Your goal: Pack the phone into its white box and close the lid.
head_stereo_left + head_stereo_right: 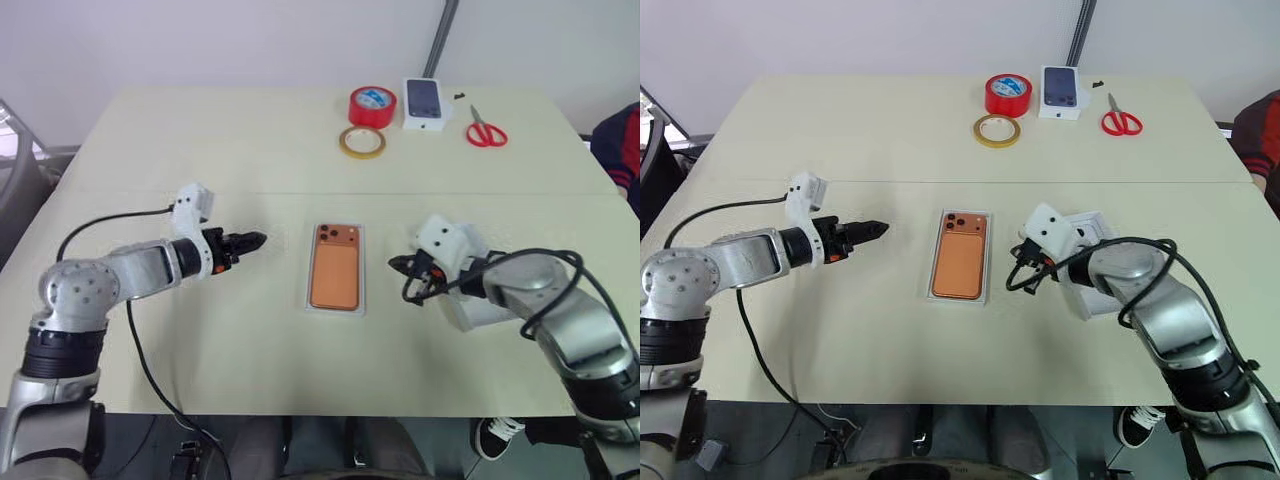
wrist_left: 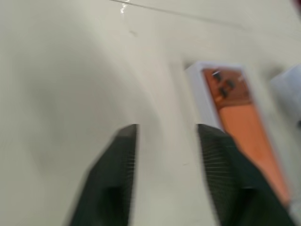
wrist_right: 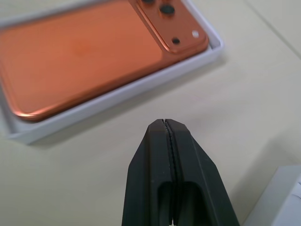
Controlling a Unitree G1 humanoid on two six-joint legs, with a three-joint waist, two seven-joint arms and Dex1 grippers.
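A: The phone lies camera side up inside the white box, lens cluster toward the far end. It looks flat within the rim, and the tray sits at mid-worktop between the two arms.

B: So the packing step reads as done. And the lid?

A: Not on. A white piece lies under the right forearm, just right of the tray; it could be the lid, but too much of it is covered to be sure.

B: Hands?

A: The right hand has its fingers pressed together on nothing, tip hanging just beside the tray's long right side, apart from it. The left hand is on the tray's other side, well clear, pointing toward it; its fingers stand apart with bare worktop between them, holding nothing.

B: Judgement on the step in hand?

A: Phone is seated; closing the lid is what remains. The next move probably calls for the right hand to spread, back off the tray and take the white piece by an edge, if that is the lid. It must come down square over the rim, since a tilted start may catch a corner or push the tray.

B: Surroundings?

A: At the far edge: a red tape roll, a tan tape ring, a small printed box and red-handled scissors. All well away.
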